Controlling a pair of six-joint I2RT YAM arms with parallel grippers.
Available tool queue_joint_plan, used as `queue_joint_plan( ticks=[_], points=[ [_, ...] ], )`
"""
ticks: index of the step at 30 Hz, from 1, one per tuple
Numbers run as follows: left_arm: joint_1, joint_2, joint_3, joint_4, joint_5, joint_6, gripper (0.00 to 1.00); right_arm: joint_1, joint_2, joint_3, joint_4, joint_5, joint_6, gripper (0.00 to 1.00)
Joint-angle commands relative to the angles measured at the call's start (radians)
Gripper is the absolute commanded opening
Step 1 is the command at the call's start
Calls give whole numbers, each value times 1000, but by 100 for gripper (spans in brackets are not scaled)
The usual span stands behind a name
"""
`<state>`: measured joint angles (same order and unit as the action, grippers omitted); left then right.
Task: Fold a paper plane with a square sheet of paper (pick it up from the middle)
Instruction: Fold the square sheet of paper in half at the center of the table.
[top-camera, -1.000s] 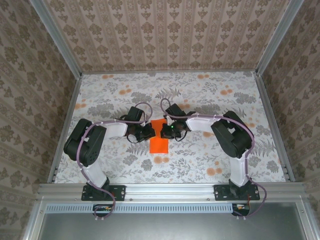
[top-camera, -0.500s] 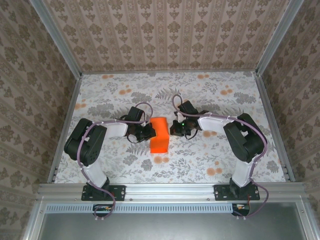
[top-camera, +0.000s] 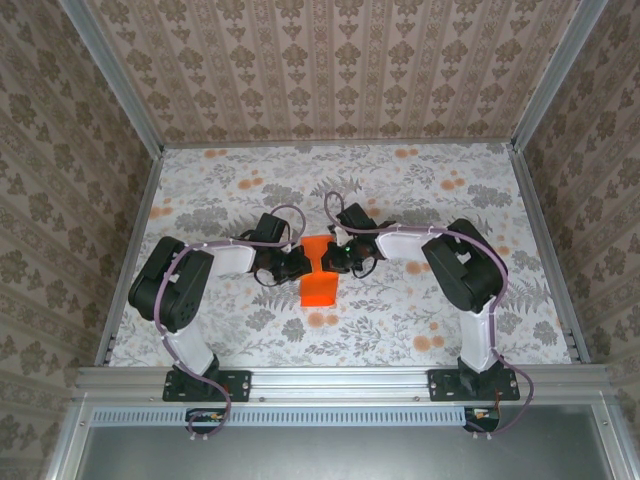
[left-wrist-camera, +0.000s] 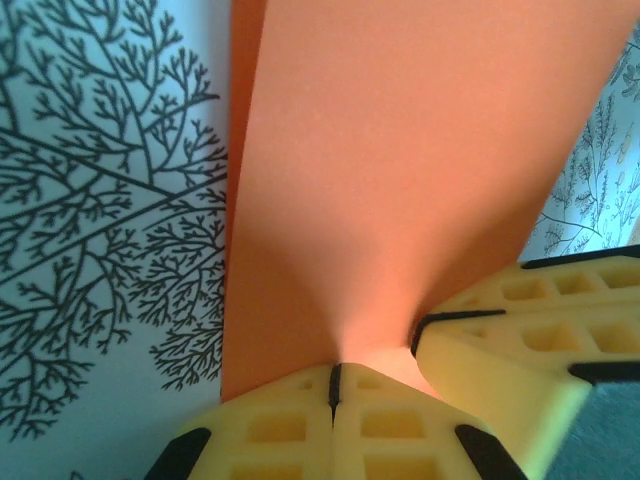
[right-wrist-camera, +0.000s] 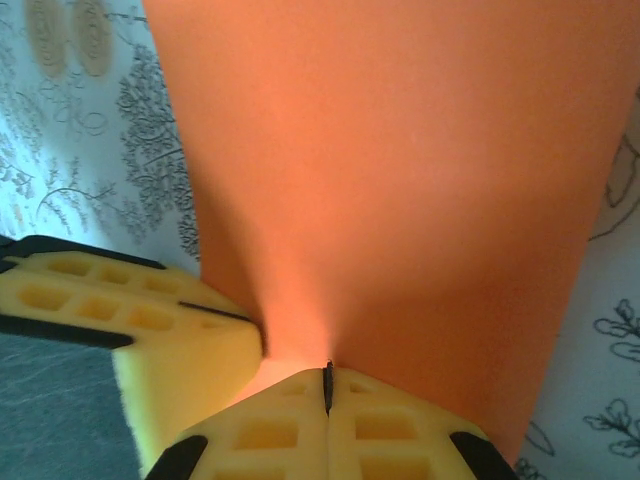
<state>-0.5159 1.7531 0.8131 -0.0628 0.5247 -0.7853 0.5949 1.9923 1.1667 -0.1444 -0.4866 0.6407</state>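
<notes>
Now the left claw (left-wrist-camera: 335, 392) is pressed together on the paper's (left-wrist-camera: 400, 180) middle, and the right claw (right-wrist-camera: 328, 388) pinches it just beside. The paper sits at the desk's (top-camera: 420, 200) middle. Likely a fold is under way; next, align the edges and press the crease flat.

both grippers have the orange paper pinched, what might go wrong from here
1. The left gripper and right gripper are both shut on the middle of the paper, close together. If they pull apart, the thin sheet may tear or crumple.
2. The two grippers sit almost against each other, so a small sideways move could make them collide.
3. The sheet looks curved near the pinch, so a crease could land crooked.
</notes>
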Motion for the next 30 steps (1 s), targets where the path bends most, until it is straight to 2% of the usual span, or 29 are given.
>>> queue_joint_plan(
  ticks=[1,9,14,21,30],
  points=[
    [-1,94,-76,-204,-158,14,0,-18,5,-26,10,5,17,0],
    [-1,100,-74,-200,-156,20,0,-105,-87,-158,47,28,12,0],
    [-1,100,-72,-201,-156,21,0,-81,-114,-111,54,6,14,0],
    [-1,100,-76,-201,-154,18,0,-27,-23,-14,85,-22,39,0],
    [-1,101,-78,-210,-164,16,0,-60,49,4,91,12,28,0]
  ],
)
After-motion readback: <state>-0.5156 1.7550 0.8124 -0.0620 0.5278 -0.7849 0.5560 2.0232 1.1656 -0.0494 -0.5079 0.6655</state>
